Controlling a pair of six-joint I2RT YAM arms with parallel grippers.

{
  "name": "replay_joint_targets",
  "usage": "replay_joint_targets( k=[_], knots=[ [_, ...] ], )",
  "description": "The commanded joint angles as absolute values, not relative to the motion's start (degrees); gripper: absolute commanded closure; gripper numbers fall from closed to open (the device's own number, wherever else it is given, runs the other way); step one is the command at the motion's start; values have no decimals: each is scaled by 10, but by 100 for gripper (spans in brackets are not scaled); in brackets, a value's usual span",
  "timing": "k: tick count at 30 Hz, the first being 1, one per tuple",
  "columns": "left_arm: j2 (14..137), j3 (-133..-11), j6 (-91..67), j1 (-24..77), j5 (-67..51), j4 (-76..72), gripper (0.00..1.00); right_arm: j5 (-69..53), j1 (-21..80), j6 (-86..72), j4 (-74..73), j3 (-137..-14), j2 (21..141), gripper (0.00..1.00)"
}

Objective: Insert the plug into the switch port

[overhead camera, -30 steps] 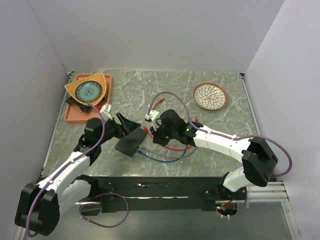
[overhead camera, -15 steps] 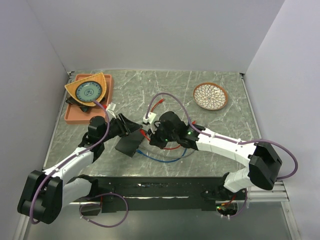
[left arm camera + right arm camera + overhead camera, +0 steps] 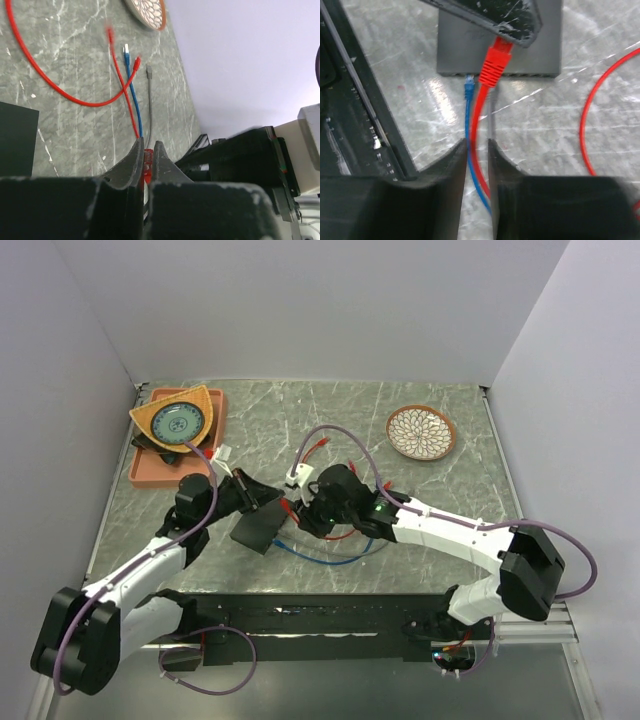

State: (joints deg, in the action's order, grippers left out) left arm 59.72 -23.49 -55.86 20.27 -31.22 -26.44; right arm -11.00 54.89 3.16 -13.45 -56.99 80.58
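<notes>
Grey marbled table (image 3: 300, 410) bearing a flat black box (image 3: 258, 530). Left claw (image 3: 283, 503) pinches the red plug (image 3: 495, 62), held tilted over the box's port edge (image 3: 530, 74); single sockets too dark to distinguish. Right claw (image 3: 477, 150) slightly spread, the red cable (image 3: 479, 115) running between its fingers.

Note for your log: a salmon tray (image 3: 148, 472) sits far left, with an orange plate (image 3: 200, 398) lying across it. A round patterned dish (image 3: 421, 432) sits far right. A blue cable (image 3: 325, 562) loops on the marbled tabletop (image 3: 300, 410).
</notes>
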Motion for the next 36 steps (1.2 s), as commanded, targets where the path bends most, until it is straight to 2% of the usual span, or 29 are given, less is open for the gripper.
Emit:
replay_joint_targets(
  k=[1, 4, 5, 7, 8, 11, 20, 23, 30, 36],
  knots=[
    [556, -233, -575, 214, -250, -247, 99, -49, 552, 17, -94, -579, 766, 58],
    [532, -239, -585, 225, -213, -205, 99, -34, 552, 11, -77, -570, 750, 40],
    [525, -239, -590, 227, -188, -197, 99, -33, 553, 8, -74, -569, 743, 29],
    [505, -236, -606, 233, -169, -182, 99, -17, 552, 1, -63, -568, 737, 19],
    [498, -234, -612, 236, -147, -178, 99, -15, 552, -17, -59, -567, 732, 11],
    [473, -226, -640, 247, -112, -159, 99, -18, 553, -46, -31, -564, 730, 6],
    [427, -200, -688, 259, -62, -155, 99, -58, 559, -71, 24, -589, 780, 11],
    [430, -207, -686, 259, -62, -148, 99, -56, 571, -68, 21, -610, 801, 21],
    [444, -208, -681, 259, -73, -155, 99, -25, 592, -58, 10, -638, 832, 25],
    [447, -207, -679, 259, -80, -157, 99, -13, 595, -63, 3, -655, 856, 38]
  ],
)
